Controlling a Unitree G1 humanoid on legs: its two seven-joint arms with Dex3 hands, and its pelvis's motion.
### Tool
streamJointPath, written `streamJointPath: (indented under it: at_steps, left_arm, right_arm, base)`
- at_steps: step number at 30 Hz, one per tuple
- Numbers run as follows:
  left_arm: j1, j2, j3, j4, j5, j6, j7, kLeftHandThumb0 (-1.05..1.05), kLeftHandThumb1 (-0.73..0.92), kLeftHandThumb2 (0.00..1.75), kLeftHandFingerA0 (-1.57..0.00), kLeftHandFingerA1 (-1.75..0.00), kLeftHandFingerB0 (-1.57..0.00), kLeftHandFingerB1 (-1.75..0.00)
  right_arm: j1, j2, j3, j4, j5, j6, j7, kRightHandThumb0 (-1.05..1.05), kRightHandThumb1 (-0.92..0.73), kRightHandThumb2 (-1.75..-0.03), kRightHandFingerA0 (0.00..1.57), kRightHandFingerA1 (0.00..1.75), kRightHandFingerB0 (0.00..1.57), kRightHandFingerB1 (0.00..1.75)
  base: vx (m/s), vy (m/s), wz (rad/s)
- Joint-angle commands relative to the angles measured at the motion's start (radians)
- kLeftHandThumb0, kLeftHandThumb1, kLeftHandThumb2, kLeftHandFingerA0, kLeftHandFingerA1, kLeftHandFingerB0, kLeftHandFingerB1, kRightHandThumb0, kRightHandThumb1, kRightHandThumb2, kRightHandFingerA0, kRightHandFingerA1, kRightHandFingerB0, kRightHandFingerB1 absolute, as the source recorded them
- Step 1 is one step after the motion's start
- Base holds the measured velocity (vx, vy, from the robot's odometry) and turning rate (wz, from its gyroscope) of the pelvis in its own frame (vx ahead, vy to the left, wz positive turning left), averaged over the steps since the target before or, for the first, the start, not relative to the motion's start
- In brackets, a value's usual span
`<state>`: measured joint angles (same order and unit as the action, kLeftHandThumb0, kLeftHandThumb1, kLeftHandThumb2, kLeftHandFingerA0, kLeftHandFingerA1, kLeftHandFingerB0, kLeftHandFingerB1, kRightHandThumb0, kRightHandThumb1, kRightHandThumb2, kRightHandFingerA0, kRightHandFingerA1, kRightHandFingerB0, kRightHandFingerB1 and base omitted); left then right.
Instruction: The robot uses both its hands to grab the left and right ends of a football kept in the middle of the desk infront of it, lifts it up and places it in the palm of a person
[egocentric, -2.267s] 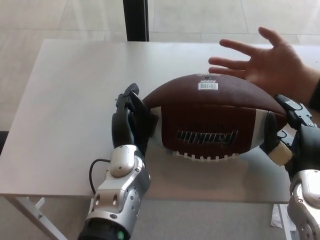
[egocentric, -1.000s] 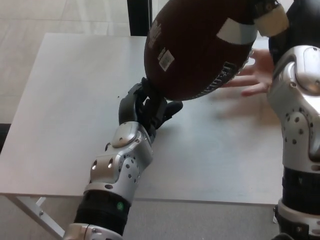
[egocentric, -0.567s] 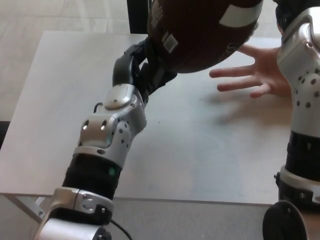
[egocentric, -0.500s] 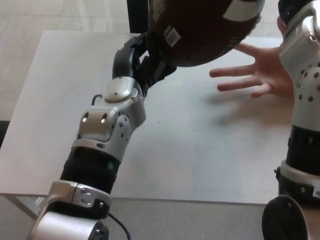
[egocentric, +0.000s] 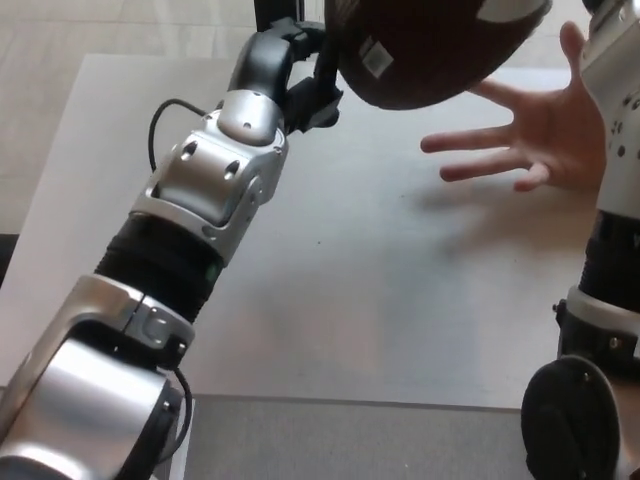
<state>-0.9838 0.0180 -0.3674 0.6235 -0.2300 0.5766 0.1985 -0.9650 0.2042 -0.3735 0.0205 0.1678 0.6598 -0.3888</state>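
Note:
The brown football (egocentric: 430, 45) with a white barcode sticker hangs high over the grey desk (egocentric: 400, 300), its upper part cut off by the picture's top edge. My left hand (egocentric: 303, 72) presses its black fingers against the ball's left end, with the silver forearm stretched far forward. Only the silver right forearm (egocentric: 618, 90) shows at the right edge; the right hand itself is above the picture. A person's open palm (egocentric: 545, 135) lies just below and to the right of the ball, fingers spread and pointing left.
A dark post (egocentric: 272, 12) stands behind the desk's far edge. A round black part of my body (egocentric: 568, 415) sits at the lower right. Tiled floor (egocentric: 80, 25) lies beyond the desk.
The football has risen off the desk and moved forward and right, but not yet over the person's palm. My left arm has stretched further forward with it. The right hand has gone out of the picture.

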Motion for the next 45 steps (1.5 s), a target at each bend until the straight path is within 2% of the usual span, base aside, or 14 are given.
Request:
streamJointPath:
  at_steps: [1,8,11,17,18,23,24,25,28,29,35,37,38,45]
  left_arm:
    - [-0.402,-0.013,-0.414,0.173,0.289,0.075,-0.584,-0.49,0.72,0.6,-0.27,-0.82,-0.3,-0.39]
    - [-0.441,-0.125,-0.529,0.325,0.356,-0.042,-0.646,-0.66,0.82,0.65,-0.37,-0.61,-0.32,-0.37]
    - [-0.449,-0.161,-0.592,0.345,0.374,-0.029,-0.671,-0.89,0.68,0.97,0.0,-0.21,0.0,-0.08]
    - [-0.425,-0.181,-0.641,0.373,0.376,-0.06,-0.692,-0.55,0.76,0.62,-0.29,-0.59,-0.32,-0.4]
    - [-0.418,-0.182,-0.637,0.381,0.366,-0.087,-0.713,-0.52,0.81,0.64,-0.29,-0.68,-0.34,-0.46]
    - [-0.39,-0.18,-0.626,0.39,0.335,-0.155,-0.76,-0.51,0.92,0.66,-0.26,-0.67,-0.31,-0.49]
    - [-0.387,-0.178,-0.623,0.387,0.331,-0.151,-0.758,-0.5,0.89,0.66,-0.29,-0.7,-0.32,-0.48]
    - [-0.383,-0.179,-0.619,0.383,0.325,-0.146,-0.755,-0.5,0.88,0.66,-0.26,-0.7,-0.3,-0.5]
    - [-0.378,-0.179,-0.622,0.379,0.318,-0.122,-0.769,-0.51,0.67,1.05,-0.34,-0.72,-0.25,-0.59]
    - [-0.378,-0.186,-0.622,0.381,0.315,-0.107,-0.775,-0.52,0.87,0.67,-0.25,-0.72,-0.26,-0.47]
    - [-0.369,-0.203,-0.627,0.418,0.336,-0.081,-0.74,-0.52,0.9,0.65,-0.26,-0.55,-0.26,-0.41]
    - [-0.364,-0.188,-0.646,0.401,0.354,-0.084,-0.737,-0.57,0.71,1.06,-0.28,-0.63,-0.21,-0.53]
    - [-0.361,-0.163,-0.674,0.372,0.381,-0.076,-0.72,-0.53,0.85,0.65,-0.23,-0.51,-0.25,-0.36]
    - [-0.267,0.02,-0.571,0.124,0.358,-0.034,-0.626,-0.43,0.78,0.63,-0.43,-0.79,-0.21,-0.33]
  right_arm:
    - [-0.058,0.014,-0.083,0.147,0.116,0.083,-0.03,-0.65,-0.92,-0.67,0.55,0.66,0.41,0.44]
    - [-0.032,-0.079,-0.189,0.325,0.084,-0.066,-0.106,-0.63,-0.91,-0.67,0.67,0.7,0.44,0.45]
    - [-0.002,-0.113,-0.281,0.472,0.105,-0.218,-0.155,-0.61,-0.86,-0.65,0.71,0.75,0.5,0.49]
    - [0.053,-0.129,-0.302,0.577,0.098,-0.309,-0.137,-0.56,-0.9,-0.66,0.7,0.62,0.39,0.41]
    - [0.068,-0.127,-0.302,0.575,0.096,-0.321,-0.13,-0.58,-0.87,-0.66,0.88,1.02,0.45,0.42]
    - [0.096,-0.131,-0.305,0.599,0.085,-0.37,-0.131,-0.58,-0.86,-0.66,0.84,1.19,0.46,0.41]
    - [0.095,-0.131,-0.309,0.612,0.089,-0.384,-0.128,-0.59,-0.69,-0.99,0.74,0.7,0.39,0.53]
    - [0.095,-0.136,-0.319,0.63,0.097,-0.405,-0.124,-0.57,-0.86,-0.65,0.69,0.54,0.44,0.4]
    - [0.099,-0.134,-0.323,0.668,0.102,-0.438,-0.11,-0.48,-0.65,-1.07,0.65,0.7,0.29,0.52]
    - [0.106,-0.14,-0.311,0.678,0.087,-0.447,-0.107,-0.59,-0.85,-0.65,0.69,0.52,0.47,0.4]
    - [0.113,-0.156,-0.297,0.701,0.071,-0.476,-0.093,-0.63,-0.68,-1.0,0.64,0.65,0.41,0.53]
    - [0.11,-0.163,-0.289,0.717,0.065,-0.489,-0.089,-0.65,-0.85,-0.65,0.73,0.56,0.48,0.4]
    - [0.108,-0.178,-0.262,0.721,0.036,-0.494,-0.087,-0.65,-0.85,-0.65,0.77,0.6,0.48,0.41]
    - [0.086,-0.245,-0.214,0.647,0.038,-0.459,-0.02,-0.7,-0.84,-0.65,0.72,0.64,0.53,0.41]
  base:
    - [0.0,0.0,0.0]
    - [0.0,0.0,0.0]
    - [0.0,0.0,0.0]
    - [0.0,0.0,0.0]
    - [0.0,0.0,0.0]
    - [0.0,0.0,0.0]
    - [0.0,0.0,0.0]
    - [0.0,0.0,0.0]
    - [0.0,0.0,0.0]
    - [0.0,0.0,0.0]
    - [0.0,0.0,0.0]
    - [0.0,0.0,0.0]
    - [0.0,0.0,0.0]
    - [0.0,0.0,0.0]
